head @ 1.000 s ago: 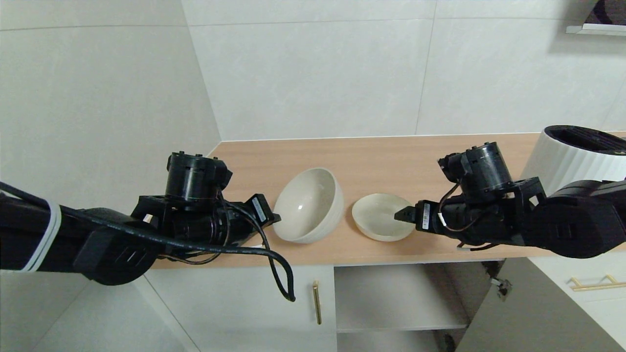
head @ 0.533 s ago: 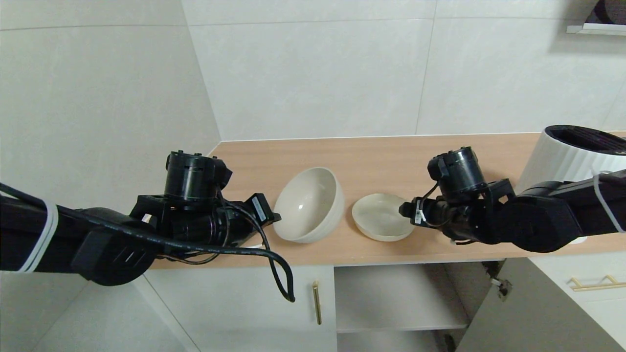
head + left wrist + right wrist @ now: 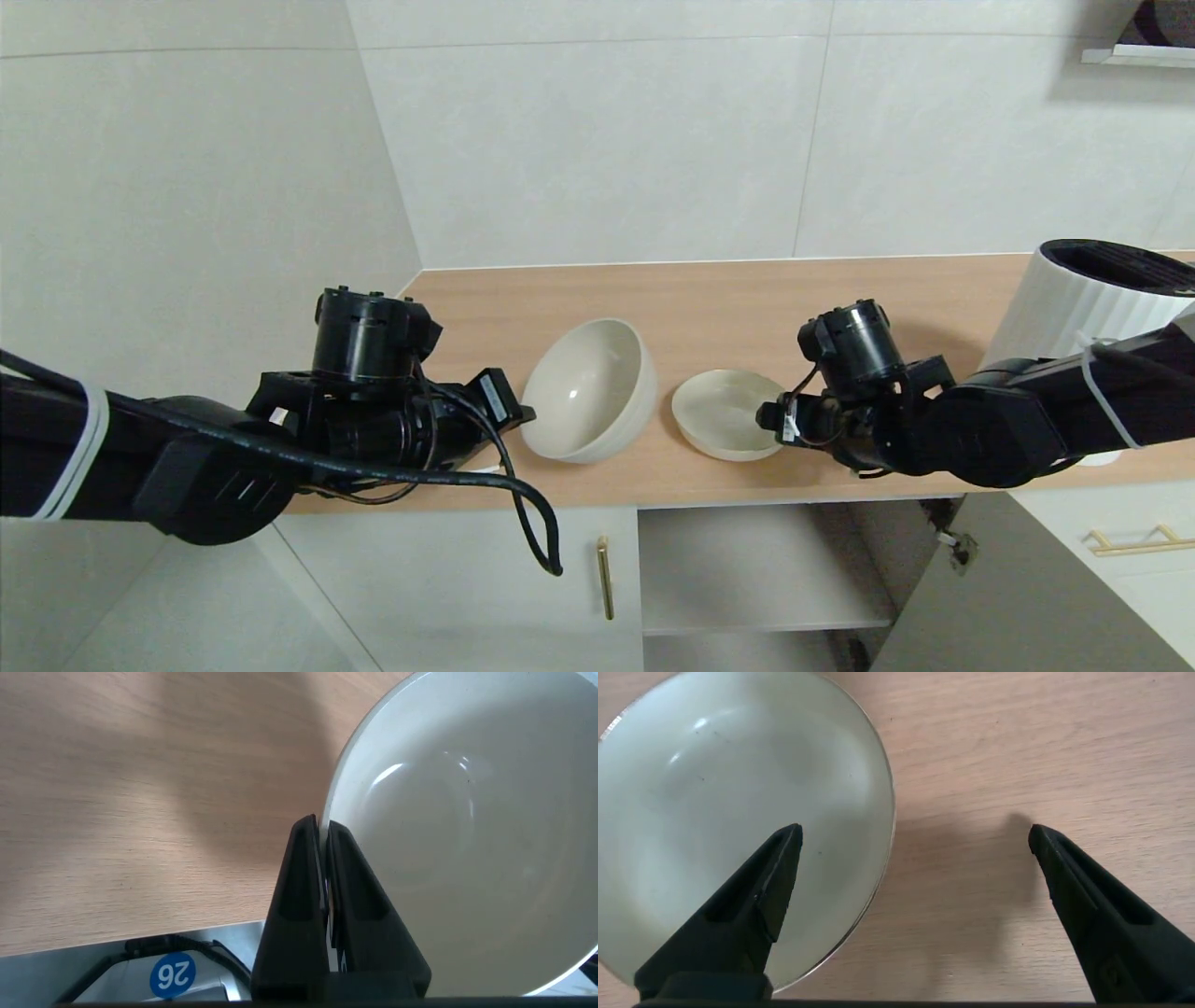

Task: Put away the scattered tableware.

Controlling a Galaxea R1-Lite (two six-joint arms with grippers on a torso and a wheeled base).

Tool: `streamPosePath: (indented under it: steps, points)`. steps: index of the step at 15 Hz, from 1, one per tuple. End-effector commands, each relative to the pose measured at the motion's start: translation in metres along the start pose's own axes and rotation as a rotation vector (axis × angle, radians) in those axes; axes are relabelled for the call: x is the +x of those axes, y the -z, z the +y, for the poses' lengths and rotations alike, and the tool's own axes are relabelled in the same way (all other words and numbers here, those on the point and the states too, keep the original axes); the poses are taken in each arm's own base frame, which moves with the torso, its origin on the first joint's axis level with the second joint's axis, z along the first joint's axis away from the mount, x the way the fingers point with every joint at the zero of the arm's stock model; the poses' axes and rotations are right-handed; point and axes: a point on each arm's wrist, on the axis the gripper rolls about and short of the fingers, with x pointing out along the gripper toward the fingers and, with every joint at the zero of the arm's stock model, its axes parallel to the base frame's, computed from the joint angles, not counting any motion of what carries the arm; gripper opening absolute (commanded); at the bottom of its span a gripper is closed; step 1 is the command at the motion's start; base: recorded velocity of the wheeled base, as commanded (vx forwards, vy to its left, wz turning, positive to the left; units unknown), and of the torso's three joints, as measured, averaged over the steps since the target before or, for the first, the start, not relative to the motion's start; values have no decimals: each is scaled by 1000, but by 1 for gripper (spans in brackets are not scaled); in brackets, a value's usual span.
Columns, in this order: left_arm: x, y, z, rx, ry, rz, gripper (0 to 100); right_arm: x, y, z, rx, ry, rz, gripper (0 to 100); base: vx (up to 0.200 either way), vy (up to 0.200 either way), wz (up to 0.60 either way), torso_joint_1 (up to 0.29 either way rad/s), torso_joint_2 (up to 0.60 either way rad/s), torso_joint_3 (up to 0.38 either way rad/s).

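Open cabinet [image 3: 756, 569] under the counter [image 3: 728, 299]; at the counter's front edge the left gripper [image 3: 322, 826] is clamped on the rim of the tilted bowl [image 3: 588, 392]; just beside it the dish [image 3: 724, 411]; right gripper [image 3: 915, 833] spread wide, one finger over the dish, seemingly not touching; ribbed white pot [image 3: 1083, 299] farther right.

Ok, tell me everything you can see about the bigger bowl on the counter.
The bigger bowl is deep, cream and glossy, ceramic by its look, and empty. It sits tipped on the wooden counter, its opening turned toward the robot's left. The left claw is shut on its rim. The shallow dish lies just right of it, apart.
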Motion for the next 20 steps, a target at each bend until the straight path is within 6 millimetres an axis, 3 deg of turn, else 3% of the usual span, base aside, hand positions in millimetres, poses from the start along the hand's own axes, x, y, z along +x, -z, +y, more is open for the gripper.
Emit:
streamPosePath:
  steps: [1, 3, 4, 13, 15, 20]
  points:
    - [-1, 0, 0, 0, 2, -1, 0, 2, 1, 1, -2, 0, 4, 100, 0, 0, 0, 0, 0, 0]
    - [-2, -1, -1, 1, 4, -3, 0, 2, 1, 1, -3, 1, 5, 100, 0, 0, 0, 0, 0, 0]
    - [-2, -1, -1, 1, 5, -2, 0, 2, 0, 1, 2, -1, 2, 0, 0, 0, 0, 0, 0, 0]
    - [-4, -1, -2, 1, 9, -7, 0, -3, -2, 0, 7, -11, -1, 0, 0, 0, 0, 0, 0, 0]
    - [-13, -2, -4, 7, 18, -13, 0, -18, -8, -4, 9, -25, -10, 0, 0, 0, 0, 0, 0, 0]
    - [-59, -6, -12, 31, 17, -30, 0, -89, -13, -19, -43, -170, 148, 0, 0, 0, 0, 0, 0, 0]
